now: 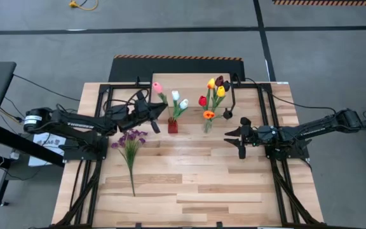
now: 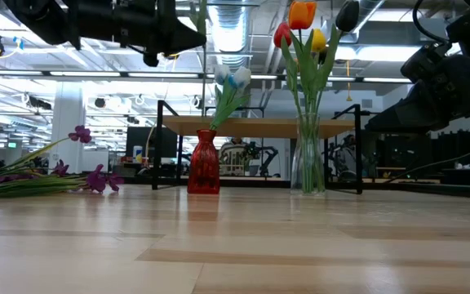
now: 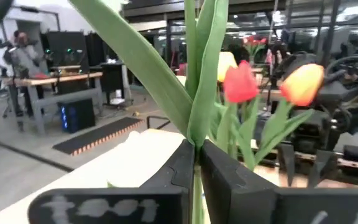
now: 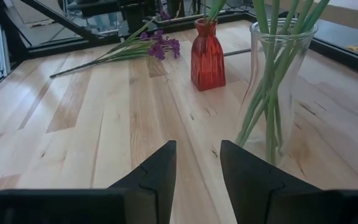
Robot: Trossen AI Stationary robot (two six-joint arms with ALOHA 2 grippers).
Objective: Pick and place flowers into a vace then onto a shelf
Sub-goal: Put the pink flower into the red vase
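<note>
While the left gripper (image 1: 159, 112) pinches a green stem (image 3: 194, 93) above the red vase (image 1: 172, 126), apparently the pink tulip's (image 1: 157, 87), it should drop the stem straight into the narrow neck without tipping it. The right gripper (image 1: 236, 135) waits spread at 3 o'clock of the glass vase (image 1: 208, 125). Purple sprigs (image 1: 129, 137) lie at 8 o'clock of the red vase; the shelf (image 1: 192, 81) at 12 o'clock has open room.

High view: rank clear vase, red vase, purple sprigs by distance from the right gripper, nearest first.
From the right gripper:
1. Clear vase, just to its left, holding the mixed tulips.
2. Red vase, mid-table, farther left.
3. Purple sprigs, lying flat on the left side, farthest.
</note>
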